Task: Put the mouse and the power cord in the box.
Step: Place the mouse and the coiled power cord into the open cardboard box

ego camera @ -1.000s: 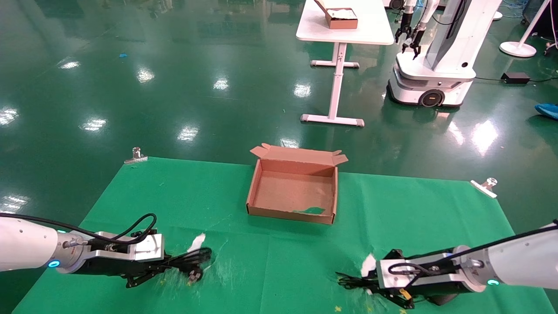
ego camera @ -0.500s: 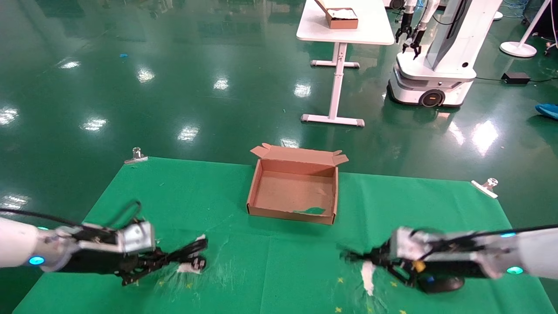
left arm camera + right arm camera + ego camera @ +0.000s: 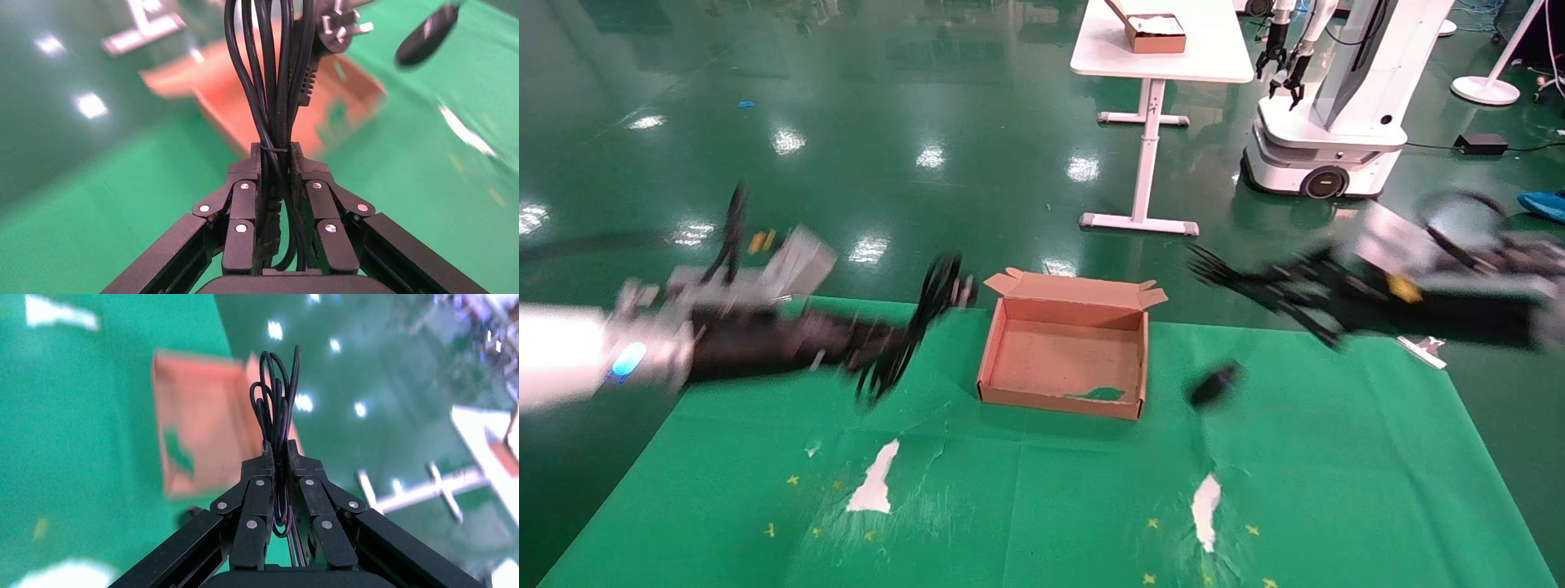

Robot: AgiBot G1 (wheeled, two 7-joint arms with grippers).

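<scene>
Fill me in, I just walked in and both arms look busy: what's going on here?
Both arms are in the air beside the empty cardboard box. The left gripper is shut on the bundled power cord, its plug hanging free. The right gripper is shut on the looped thin cable of the mouse, which dangles below it to the right of the box. Nothing is in the box yet.

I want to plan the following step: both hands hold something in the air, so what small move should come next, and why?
Probably bring the right hand over the box and lower it. The left hand is shut on the cord, raised just left of the box, which holds nothing yet. The right hand grips the mouse's cable, and the mouse dangles right of the box.
</scene>
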